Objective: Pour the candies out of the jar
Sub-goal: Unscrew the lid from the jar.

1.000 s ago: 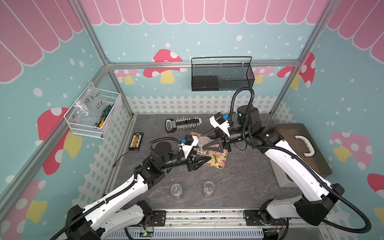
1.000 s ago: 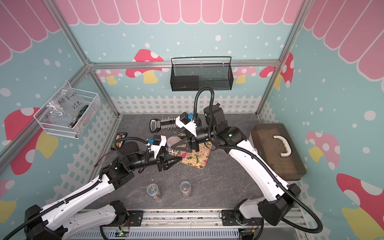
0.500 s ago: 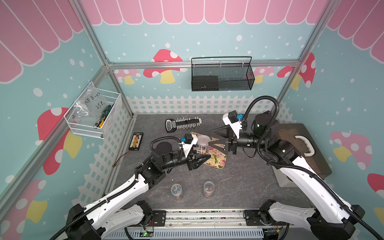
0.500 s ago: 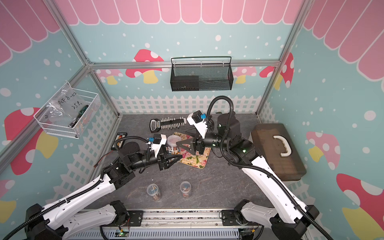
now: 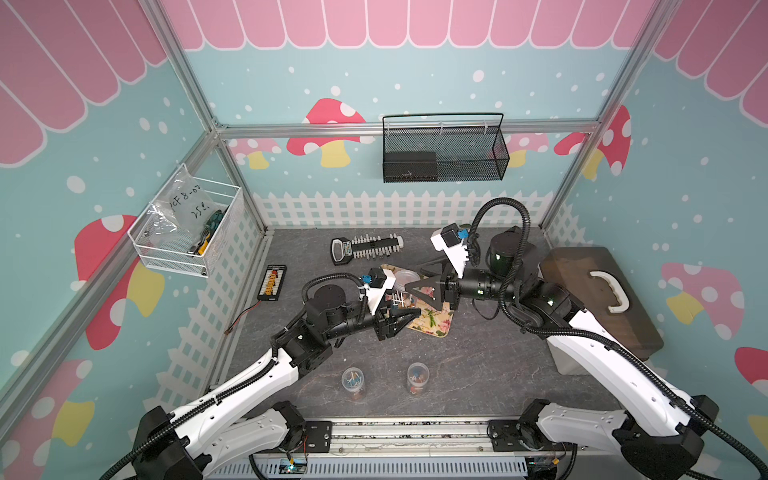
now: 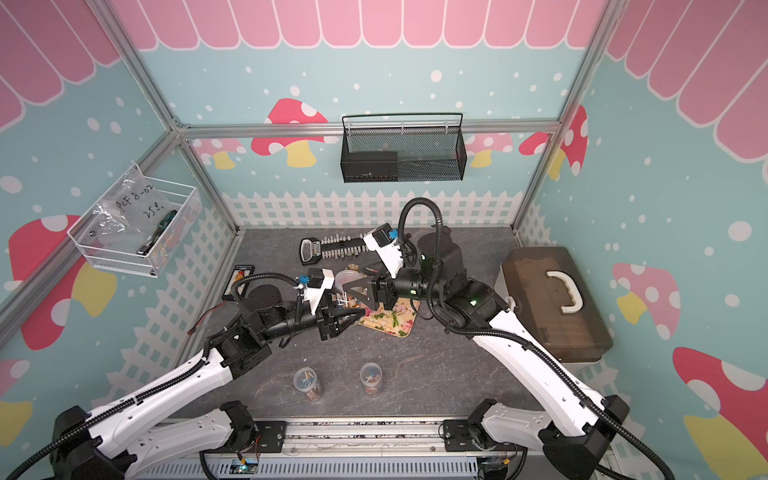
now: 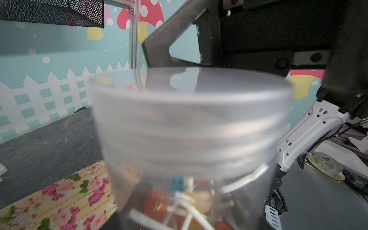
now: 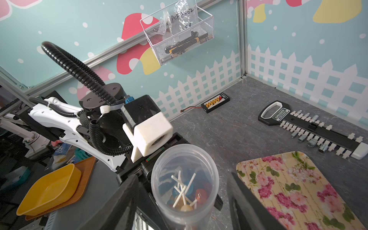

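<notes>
A clear plastic jar (image 5: 404, 279) stands upright above the near edge of the flowered tray (image 5: 432, 322), its lid still on. My left gripper (image 5: 400, 321) is shut on its lower part. The candies (image 8: 185, 193), small round heads on white sticks, lie at the jar's bottom and show blurred through the wall (image 7: 179, 197) in the left wrist view. My right gripper (image 8: 181, 177) is level with the jar (image 8: 211, 171), open, one finger on each side of it and both apart from it. Both top views show that gripper (image 6: 354, 287) beside the jar mouth (image 6: 348, 277).
Two small jars (image 5: 353, 382) (image 5: 417, 376) with bits inside stand near the front edge. A socket rail (image 5: 365, 249) lies behind the tray, a charger board (image 5: 272, 282) by the left fence, a brown case (image 5: 598, 299) at the right.
My right gripper drew back to the right from the jar, then came back to its mouth with the jaws apart. The left arm and jar stayed nearly still.
</notes>
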`<state>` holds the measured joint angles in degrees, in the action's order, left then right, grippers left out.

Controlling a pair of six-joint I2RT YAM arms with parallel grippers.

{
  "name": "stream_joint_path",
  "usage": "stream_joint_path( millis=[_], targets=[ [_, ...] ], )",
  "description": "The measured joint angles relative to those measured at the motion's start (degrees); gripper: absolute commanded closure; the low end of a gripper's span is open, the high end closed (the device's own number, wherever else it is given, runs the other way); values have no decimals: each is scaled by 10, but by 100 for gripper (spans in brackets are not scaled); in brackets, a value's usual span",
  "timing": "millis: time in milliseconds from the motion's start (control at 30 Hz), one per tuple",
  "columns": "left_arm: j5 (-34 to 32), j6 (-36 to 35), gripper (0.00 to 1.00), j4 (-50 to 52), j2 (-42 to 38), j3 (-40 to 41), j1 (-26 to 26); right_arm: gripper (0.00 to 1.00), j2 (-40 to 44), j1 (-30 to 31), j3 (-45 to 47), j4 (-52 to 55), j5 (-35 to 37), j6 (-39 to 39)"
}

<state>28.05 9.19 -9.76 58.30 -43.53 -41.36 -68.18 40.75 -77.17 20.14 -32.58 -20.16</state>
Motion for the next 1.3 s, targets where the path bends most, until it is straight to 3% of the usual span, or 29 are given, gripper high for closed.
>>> stream_joint_path(
  millis=[200,333,433,767,967,1100,1133,1233,1300],
  targets=[
    [0,0,62,-3,6,0,0,39,-20,11,-8,7,6,4],
    [1,1,62,-8,8,0,0,55,-27,13,-18,14,18,7],
    [0,4,62,-12,10,0,0,62,-30,14,-23,19,23,11],
    [3,0,62,-26,11,0,0,67,-43,2,-60,64,-2,69],
    [28,-9,62,-37,8,-1,-2,63,-57,-36,-74,70,-149,156],
    [48,-18,62,-43,0,-6,-4,63,-64,-41,-92,79,-200,200],
    [48,-19,62,-45,-2,-6,-4,60,-69,-41,-101,89,-205,210],
    [49,-19,62,-48,-2,-6,-4,31,-78,-41,-116,106,-209,231],
    [45,-7,62,-41,-2,-6,-3,25,-78,-40,-117,104,-208,242]
  ],
)
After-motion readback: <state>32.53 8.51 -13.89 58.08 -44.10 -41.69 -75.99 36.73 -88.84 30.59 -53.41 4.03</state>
